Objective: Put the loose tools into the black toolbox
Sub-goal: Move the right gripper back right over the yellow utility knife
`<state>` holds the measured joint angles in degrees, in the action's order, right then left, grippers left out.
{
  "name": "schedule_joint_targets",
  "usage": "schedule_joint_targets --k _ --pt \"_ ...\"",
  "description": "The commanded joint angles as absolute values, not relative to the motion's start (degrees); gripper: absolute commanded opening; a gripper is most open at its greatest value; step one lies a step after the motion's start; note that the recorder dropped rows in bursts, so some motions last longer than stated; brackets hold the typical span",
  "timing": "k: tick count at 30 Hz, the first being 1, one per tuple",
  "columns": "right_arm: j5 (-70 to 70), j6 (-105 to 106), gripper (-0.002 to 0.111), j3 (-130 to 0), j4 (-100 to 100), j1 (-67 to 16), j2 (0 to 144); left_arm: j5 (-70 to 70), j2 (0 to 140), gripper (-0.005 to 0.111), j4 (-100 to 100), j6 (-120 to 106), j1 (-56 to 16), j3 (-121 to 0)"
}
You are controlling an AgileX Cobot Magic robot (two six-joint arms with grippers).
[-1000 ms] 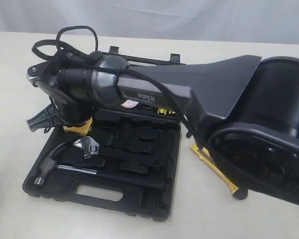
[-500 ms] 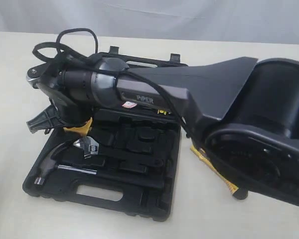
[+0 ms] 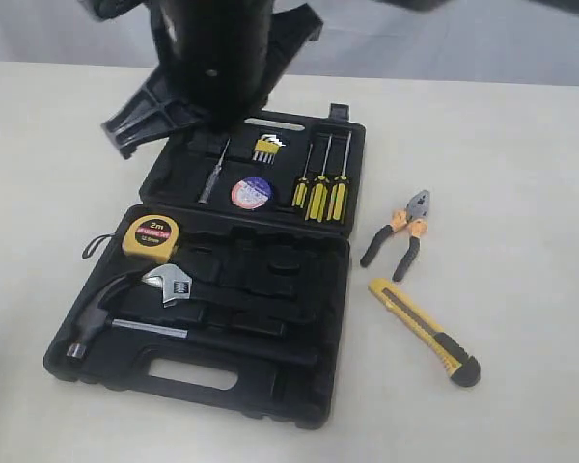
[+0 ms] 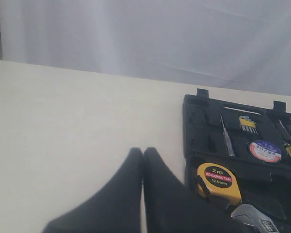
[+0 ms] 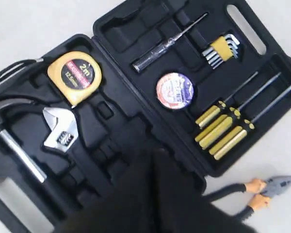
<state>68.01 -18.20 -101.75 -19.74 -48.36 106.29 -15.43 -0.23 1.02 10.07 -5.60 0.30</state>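
The black toolbox (image 3: 270, 391) lies open on the table. A yellow tape measure (image 3: 151, 235) sits in its near half, and the tape roll (image 3: 252, 193) with its label sits in the far half. The orange-handled pliers (image 3: 398, 234) and the yellow-and-black utility knife (image 3: 425, 331) lie on the table to the right of the case. My right arm (image 3: 212, 58) hangs above the far half; its gripper (image 5: 153, 154) is shut and empty over the toolbox (image 5: 116, 29). Left of the toolbox (image 4: 203, 126), my left gripper (image 4: 142, 151) is shut and empty, well away from the tape measure (image 4: 217, 180).
A hammer (image 3: 101, 309) and a silver wrench (image 3: 169, 283) rest in the near half. Three yellow-handled screwdrivers (image 3: 320, 193), hex keys (image 3: 266, 148) and a thin tester (image 3: 212, 174) fill the far half. Bare table stretches left of the case and around the pliers and knife.
My right arm, which lay across the toolbox with its gripper by the tape measure, has swung up and back. The tape measure, tape roll and pliers now show uncovered.
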Motion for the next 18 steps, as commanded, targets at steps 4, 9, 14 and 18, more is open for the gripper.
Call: schedule_joint_targets --k 4,9,14,18 --pt "70.0 -17.2 -0.001 -80.5 -19.6 -47.4 85.1 -15.5 0.0 0.000 1.3 10.0 -5.9 0.0" --pt "70.0 -20.1 -0.001 -66.2 -19.6 -47.4 75.4 -15.5 0.0 0.000 1.3 10.0 -5.9 0.0" --pt "67.1 -21.1 -0.001 -53.5 -19.7 -47.4 69.0 -15.5 0.0 0.000 1.3 10.0 -5.9 0.0" --pt "61.9 -24.7 -0.001 -47.1 -19.8 -47.4 67.1 -15.5 0.0 0.000 1.3 10.0 -5.9 0.0"
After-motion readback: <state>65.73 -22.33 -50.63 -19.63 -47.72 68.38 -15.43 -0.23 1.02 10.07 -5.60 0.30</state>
